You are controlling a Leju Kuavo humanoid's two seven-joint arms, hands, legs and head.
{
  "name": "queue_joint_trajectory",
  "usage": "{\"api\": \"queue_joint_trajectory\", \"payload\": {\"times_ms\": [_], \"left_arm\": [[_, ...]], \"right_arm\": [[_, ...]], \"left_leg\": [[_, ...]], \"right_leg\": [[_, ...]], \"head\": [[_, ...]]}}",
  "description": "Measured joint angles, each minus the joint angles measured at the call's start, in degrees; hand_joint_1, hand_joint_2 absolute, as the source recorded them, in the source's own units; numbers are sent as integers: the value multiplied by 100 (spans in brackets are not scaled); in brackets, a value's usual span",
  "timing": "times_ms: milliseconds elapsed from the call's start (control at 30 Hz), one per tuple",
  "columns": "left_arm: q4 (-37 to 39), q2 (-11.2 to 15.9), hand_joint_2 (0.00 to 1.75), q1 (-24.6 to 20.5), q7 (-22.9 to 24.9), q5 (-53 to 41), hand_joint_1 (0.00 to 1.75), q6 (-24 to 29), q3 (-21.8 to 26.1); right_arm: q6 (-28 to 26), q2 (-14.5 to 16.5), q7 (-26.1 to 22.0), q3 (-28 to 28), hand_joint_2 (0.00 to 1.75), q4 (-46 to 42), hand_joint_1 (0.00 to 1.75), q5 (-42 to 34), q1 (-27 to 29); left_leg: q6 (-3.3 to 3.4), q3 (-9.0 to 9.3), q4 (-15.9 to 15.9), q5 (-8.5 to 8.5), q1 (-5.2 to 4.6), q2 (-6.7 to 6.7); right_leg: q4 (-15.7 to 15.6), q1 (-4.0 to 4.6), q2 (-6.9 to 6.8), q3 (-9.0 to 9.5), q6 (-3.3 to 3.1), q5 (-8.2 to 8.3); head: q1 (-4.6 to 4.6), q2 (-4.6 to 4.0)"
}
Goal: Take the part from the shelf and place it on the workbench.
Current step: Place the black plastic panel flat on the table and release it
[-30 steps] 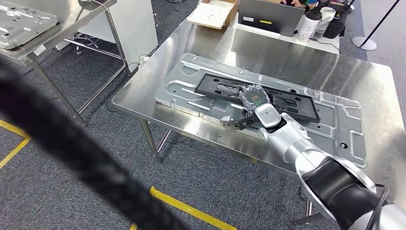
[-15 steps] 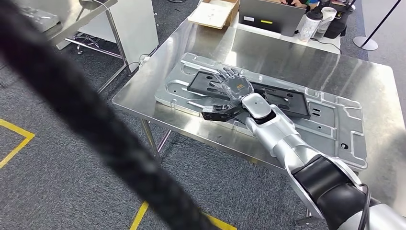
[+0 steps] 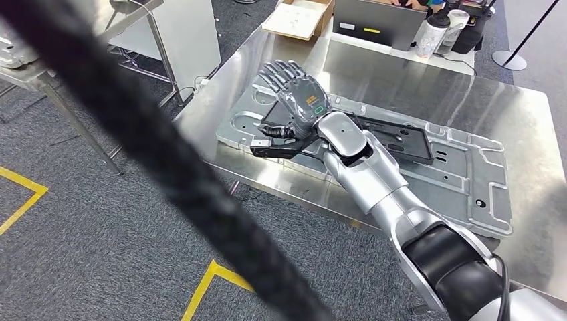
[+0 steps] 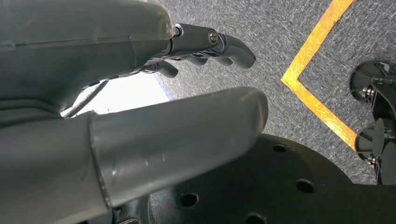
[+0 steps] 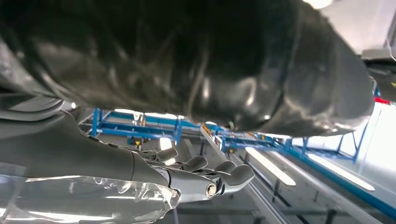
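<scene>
**Right hand spread above the part on the workbench**

The left hand (image 4: 140,116) hangs over carpet, fingers apart, holding nothing. The right hand (image 3: 297,100) hovers open; beneath its fingers (image 3: 277,72) the black part (image 3: 394,139) lies on the workbench (image 3: 401,80).

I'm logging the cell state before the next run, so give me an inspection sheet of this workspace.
Surface: steel workbench, bare metal around the plate.
Job's things: black part lies flat on a grey stamped plate on the workbench.
Clutter: cardboard box, laptop, bottles at the far edge.
Hands: right hand raised over the part's end, fingers spread, holding nothing; left hand over the floor, holding nothing.
Cables: a thick black cable, blurred, crosses the head view.
Surroundings: grey carpet with yellow floor tape; a second metal table.
</scene>
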Motion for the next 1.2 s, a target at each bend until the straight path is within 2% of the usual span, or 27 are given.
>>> {"api": "queue_joint_trajectory", "payload": {"times_ms": [133, 333, 433, 500, 567, 600, 633, 667, 700, 767, 800, 833, 900, 967, 1000, 1067, 1100, 1133, 1167, 1200], "left_arm": [[0, 1, 0, 2, -2, 0, 0, -14, 0], [0, 2, 0, 6, -3, 0, 0, -15, -1], [0, -3, 0, 4, -4, 0, 0, -16, -2], [0, -6, 0, 8, -9, 0, 0, -17, -2], [0, -5, 0, 19, -15, 0, 0, -17, -1], [0, -5, 0, 30, -17, 0, 0, -17, -1], [0, -6, 0, 41, -18, 0, 0, -18, -1], [0, -6, 0, 52, -19, 0, 0, -19, -2], [0, -7, 0, 59, -19, 0, 0, -22, -2], [0, -7, 0, 56, -20, 0, 0, -28, -2], [0, -7, 0, 51, -21, 0, 0, -31, -2], [0, -7, 0, 49, -23, 0, 0, -32, -2], [0, -6, 0, 52, -25, 0, 0, -32, -2], [0, -3, 0, 59, -26, 0, 0, -32, -2], [0, -1, 0, 59, -27, 0, 0, -32, -2], [0, 1, 0, 57, -32, 1, 0, -32, -2], [0, 1, 0, 59, -34, 1, 0, -32, -2], [0, 2, 0, 62, -36, 1, 0, -32, -2], [0, 2, 0, 64, -37, 1, 0, -32, -2], [0, 2, 0, 66, -37, 0, 0, -32, -2]], "right_arm": [[-55, 23, -131, 0, 175, -164, 0, -147, 41], [-103, 27, -181, 0, 175, -325, 0, -239, 121], [-102, 26, -182, 0, 175, -366, 0, -252, 130], [-98, 25, -186, 0, 175, -374, 0, -257, 123], [-91, 27, -193, 2, 175, -369, 0, -261, 139], [-86, 27, -195, 3, 175, -362, 0, -261, 154], [-81, 28, -196, 4, 175, -356, 0, -262, 169], [-78, 28, -196, 4, 175, -350, 0, -262, 174], [-77, 28, -196, 4, 175, -347, 0, -262, 171], [-77, 27, -197, 4, 175, -345, 0, -264, 155], [-77, 27, -197, 5, 175, -344, 0, -266, 150], [-76, 27, -197, 5, 175, -343, 0, -269, 150], [-75, 27, -197, 7, 175, -343, 0, -272, 152], [-75, 29, -198, 7, 175, -344, 0, -273, 141], [-75, 31, -204, 7, 175, -344, 0, -273, 134], [-71, 32, -231, 7, 175, -344, 0, -277, 136], [-66, 32, -246, 7, 175, -344, 0, -280, 146], [-62, 32, -258, 7, 175, -344, 0, -282, 157], [-59, 32, -263, 8, 175, -344, 0, -284, 164], [-58, 32, -265, 8, 175, -344, 0, -285, 165]], "left_leg": [[2, -3, 9, -1, -5, -1], [21, -13, 34, -1, -19, -3], [80, 10, -35, 52, 13, 11], [124, 29, -101, 104, 48, 24], [136, 15, -106, 118, 50, 21], [132, 4, -101, 120, 52, 10], [125, -5, -93, 121, 56, -7], [112, -11, -81, 121, 63, -33], [94, -14, -64, 115, 70, -64], [31, -33, -16, 96, 81, -129], [-10, -52, 3, 93, 85, -158], [-52, -72, 12, 97, 91, -191], [-137, -92, -3, 121, 104, -264], [-200, -145, 107, 41, 106, -212], [-220, -232, 307, -83, 101, -132], [-242, -558, 1020, -450, 102, 37], [-248, -729, 1380, -587, 106, 71], [-250, -835, 1600, -638, 108, 90], [-249, -831, 1599, -577, 108, 107], [-240, -707, 1361, -420, 107, 139]], "right_leg": [[-6, -11, 0, 2, 5, 4], [-16, -45, 5, 5, 34, 22], [11, -28, -32, -2, 76, -12], [357, -10, -155, -136, 102, -280], [1101, -32, -264, -428, 124, -701], [1421, -49, -285, -547, 135, -834], [1573, -66, -295, -586, 143, -869], [1485, -82, -296, -505, 148, -788], [1185, -96, -288, -321, 150, -628], [413, -116, -150, 109, 146, -366], [168, -113, -89, 239, 137, -314], [57, -101, -44, 293, 123, -317], [40, -80, -107, 300, 68, -316], [-8, -94, -211, 326, -17, -291], [-33, -102, -266, 339, -58, -279], [-34, -77, -379, 340, -115, -283], [-21, -63, -439, 333, -128, -291], [-7, -50, -501, 328, -138, -300], [6, -43, -566, 325, -144, -310], [18, -38, -627, 329, -143, -322]], "head": [[0, 0], [-1, 0], [2, 0], [5, 0], [4, 0], [5, 0], [4, 0], [5, 0], [5, 0], [4, 0], [4, 0], [3, 0], [2, 0], [0, 0], [-2, 0], [-5, 0], [-4, 0], [-4, 0], [-4, 0], [-5, 0]]}}
